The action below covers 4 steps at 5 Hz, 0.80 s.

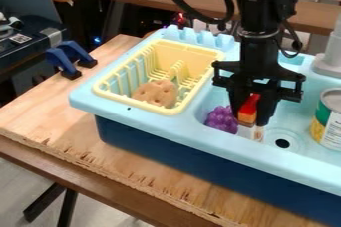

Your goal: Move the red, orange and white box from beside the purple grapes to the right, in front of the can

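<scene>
Over the sink basin, right of centre, the black gripper (251,120) points down with its fingers around a small red and orange object (249,107). The object's lower end is whitish and sits low in the basin, near the front wall; whether it rests on the bottom, I cannot tell. Purple toy grapes (222,119) lie just left of the gripper, in the basin's front left corner. A can (330,121) with a green, yellow and white label stands to the right. In the yellow drying rack (107,92) lies a brown, potato-like toy (156,92).
The light blue sink unit (143,118) sits on a wooden table (120,171), with a drain hole (282,143) in the basin floor. A grey faucet part (327,61) rises at the right edge. Blue clamps (62,60) grip the table's back left edge.
</scene>
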{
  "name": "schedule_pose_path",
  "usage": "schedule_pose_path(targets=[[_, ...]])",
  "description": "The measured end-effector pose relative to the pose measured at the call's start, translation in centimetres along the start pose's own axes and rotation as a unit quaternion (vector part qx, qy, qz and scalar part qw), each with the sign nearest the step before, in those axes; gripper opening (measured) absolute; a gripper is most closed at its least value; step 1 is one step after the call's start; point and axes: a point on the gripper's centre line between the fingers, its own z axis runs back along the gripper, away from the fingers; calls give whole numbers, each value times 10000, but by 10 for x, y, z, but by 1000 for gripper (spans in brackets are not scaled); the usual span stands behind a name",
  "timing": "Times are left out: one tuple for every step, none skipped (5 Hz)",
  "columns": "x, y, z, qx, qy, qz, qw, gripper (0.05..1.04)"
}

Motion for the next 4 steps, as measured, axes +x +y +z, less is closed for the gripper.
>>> schedule_pose_path(targets=[[0,-7,23,-188,-392,41,9990,398],[8,-23,52,-236,-764,-38,9968,398],[12,-46,69,-424,-979,-51,9943,398],[12,-64,43,-486,-695,-93,9964,398]])
